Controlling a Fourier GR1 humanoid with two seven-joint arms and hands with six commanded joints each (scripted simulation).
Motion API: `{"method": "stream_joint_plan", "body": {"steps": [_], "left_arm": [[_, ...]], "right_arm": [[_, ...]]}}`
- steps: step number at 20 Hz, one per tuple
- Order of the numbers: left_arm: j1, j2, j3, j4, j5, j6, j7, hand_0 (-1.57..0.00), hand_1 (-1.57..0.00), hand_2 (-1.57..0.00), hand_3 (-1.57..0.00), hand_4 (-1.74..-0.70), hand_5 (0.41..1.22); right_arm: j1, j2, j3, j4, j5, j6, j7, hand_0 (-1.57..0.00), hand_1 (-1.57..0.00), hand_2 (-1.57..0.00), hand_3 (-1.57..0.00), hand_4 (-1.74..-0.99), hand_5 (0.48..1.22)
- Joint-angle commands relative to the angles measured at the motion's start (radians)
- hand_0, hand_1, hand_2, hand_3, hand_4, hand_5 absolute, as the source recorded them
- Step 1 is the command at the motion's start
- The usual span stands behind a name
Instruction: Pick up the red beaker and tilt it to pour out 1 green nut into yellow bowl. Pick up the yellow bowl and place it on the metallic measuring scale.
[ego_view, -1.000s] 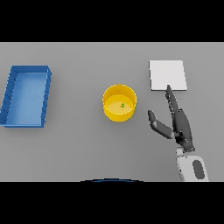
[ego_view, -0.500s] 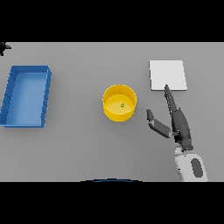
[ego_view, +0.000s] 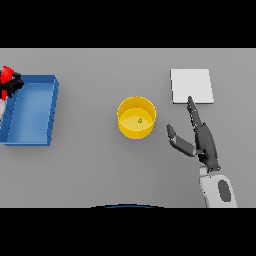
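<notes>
The yellow bowl (ego_view: 136, 117) stands upright at the table's middle with one small green nut (ego_view: 140, 120) inside it. To its right my right hand (ego_view: 202, 140) hovers open, fingers straight and pointing toward the metallic scale (ego_view: 192, 86), a flat pale square at the back right. My left hand (ego_view: 11, 85) shows at the far left edge, curled round the red beaker (ego_view: 6, 76), of which only a small red part is in view above the blue bin's left end.
A blue rectangular bin (ego_view: 31, 109) lies at the left side of the table. Grey tabletop stretches between the bin, the bowl and the scale.
My left hand with the red beaker has come into view at the left edge, over the blue bin. The right hand has barely shifted.
</notes>
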Motion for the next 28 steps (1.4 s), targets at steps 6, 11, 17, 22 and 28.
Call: {"method": "stream_joint_plan", "body": {"steps": [6, 11, 17, 22, 28], "left_arm": [[0.182, 0.153, -0.042, -0.384, 0.090, -0.159, 0.014, -0.80, -0.71, -0.67, -0.57, -0.87, 0.682], [0.175, 0.170, -0.087, -0.391, 0.036, -0.170, 0.046, -0.26, -0.23, -0.22, -0.18, -0.74, 0.648], [0.149, 0.143, -0.085, -0.354, -0.003, -0.104, 0.012, -0.07, -0.06, -0.06, -0.05, -0.71, 0.658], [0.168, 0.149, -0.073, -0.384, -0.002, -0.070, -0.026, -0.02, -0.02, -0.02, -0.01, -0.71, 0.689], [0.171, 0.140, -0.061, -0.386, 0.021, -0.080, -0.051, 0.00, 0.00, 0.00, 0.00, -0.72, 0.665]], "right_arm": [[0.013, -0.003, 0.002, -0.011, -0.001, 0.001, 0.002, 0.00, 0.00, 0.00, 0.00, -1.156, 0.673], [0.007, -0.006, 0.007, -0.017, 0.008, 0.000, 0.019, 0.00, 0.00, 0.00, 0.00, -1.156, 0.690], [0.014, -0.014, 0.019, -0.035, 0.048, -0.015, 0.053, 0.00, 0.00, 0.00, 0.00, -1.175, 0.672], [-0.052, -0.106, 0.082, -0.016, 0.132, 0.074, 0.039, 0.00, 0.00, 0.00, 0.00, -1.153, 0.728], [-0.274, -0.294, 0.256, 0.045, 0.403, 0.223, 0.069, 0.00, 0.00, 0.00, 0.00, -1.222, 0.701]]}}
